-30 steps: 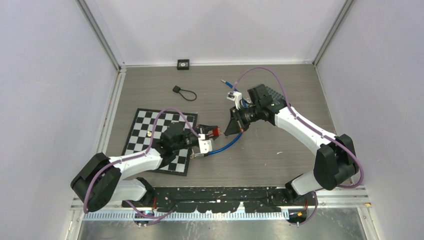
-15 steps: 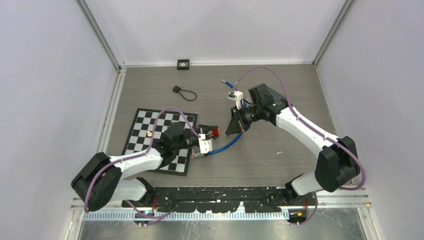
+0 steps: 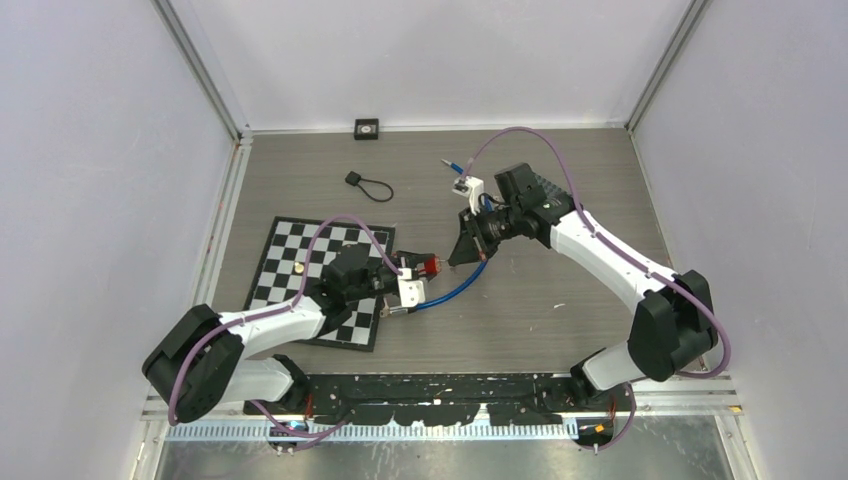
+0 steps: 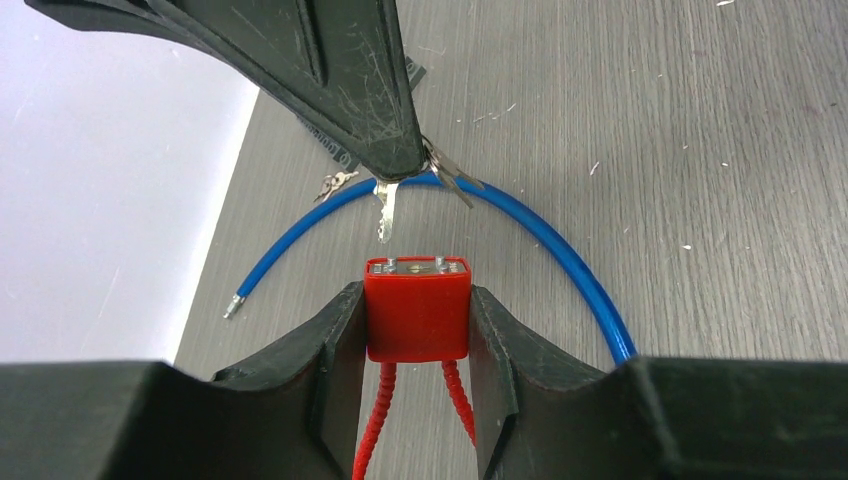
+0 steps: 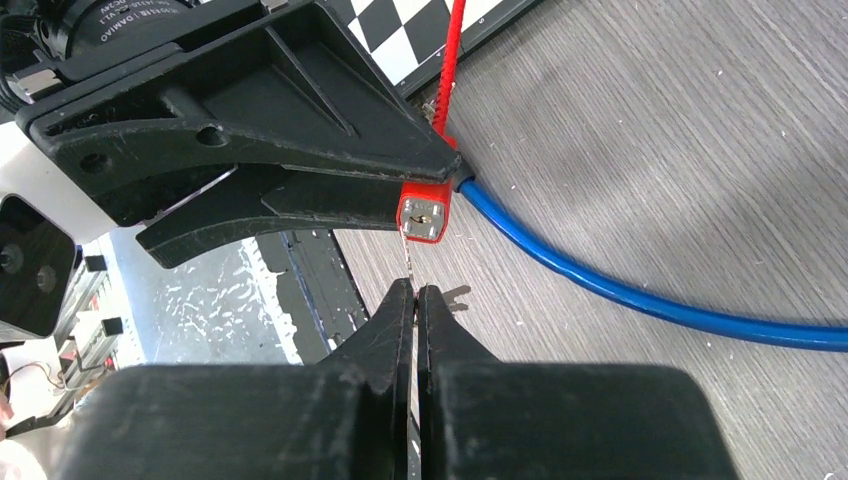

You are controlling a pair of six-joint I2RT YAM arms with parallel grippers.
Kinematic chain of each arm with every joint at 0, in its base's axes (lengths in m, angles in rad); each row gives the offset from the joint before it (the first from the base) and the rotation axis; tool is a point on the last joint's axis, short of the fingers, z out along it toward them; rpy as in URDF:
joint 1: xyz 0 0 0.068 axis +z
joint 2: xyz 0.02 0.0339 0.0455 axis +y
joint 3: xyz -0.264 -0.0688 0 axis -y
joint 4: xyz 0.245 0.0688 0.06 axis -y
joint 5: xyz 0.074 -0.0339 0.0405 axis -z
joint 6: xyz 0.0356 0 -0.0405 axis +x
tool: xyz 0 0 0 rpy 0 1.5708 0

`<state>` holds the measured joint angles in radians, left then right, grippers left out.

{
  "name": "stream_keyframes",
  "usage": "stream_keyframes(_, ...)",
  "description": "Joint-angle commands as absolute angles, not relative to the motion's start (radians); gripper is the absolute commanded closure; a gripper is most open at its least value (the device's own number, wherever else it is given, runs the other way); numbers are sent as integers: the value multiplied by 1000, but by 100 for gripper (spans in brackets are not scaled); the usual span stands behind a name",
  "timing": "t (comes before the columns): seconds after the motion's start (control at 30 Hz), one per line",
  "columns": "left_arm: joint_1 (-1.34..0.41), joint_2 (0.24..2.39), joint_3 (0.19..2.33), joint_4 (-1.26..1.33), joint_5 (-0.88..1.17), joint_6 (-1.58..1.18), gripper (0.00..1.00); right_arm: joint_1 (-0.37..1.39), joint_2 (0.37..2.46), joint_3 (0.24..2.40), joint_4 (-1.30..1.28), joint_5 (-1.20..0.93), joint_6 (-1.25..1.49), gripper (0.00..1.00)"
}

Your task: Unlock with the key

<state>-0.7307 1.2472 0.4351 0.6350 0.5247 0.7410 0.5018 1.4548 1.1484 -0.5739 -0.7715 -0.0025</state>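
A red padlock with a red cable shackle is clamped between the fingers of my left gripper, its keyhole face turned away from the wrist. My right gripper is shut on a small silver key with spare keys hanging from its ring. In the left wrist view the key points down at the padlock's face, its tip a short gap above and slightly left of the keyhole. From above, the padlock and the right gripper almost meet mid-table.
A blue cable curves on the table under both grippers. A chessboard mat lies beneath the left arm. A small black lock with a loop and a black square piece sit farther back.
The right gripper with the key has edged slightly left and back toward the padlock. The left gripper and padlock have stayed in place.
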Motion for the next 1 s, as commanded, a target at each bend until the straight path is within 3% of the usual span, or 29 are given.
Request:
stream_keyframes(0.0, -726, 1234, 464, 675, 536, 757, 100, 517, 1470, 1195, -570, -766, -1, 100)
stream_keyframes(0.97, -729, 1226, 478, 648, 523, 770, 100, 542, 1527, 1213, -588, -741, -6, 100)
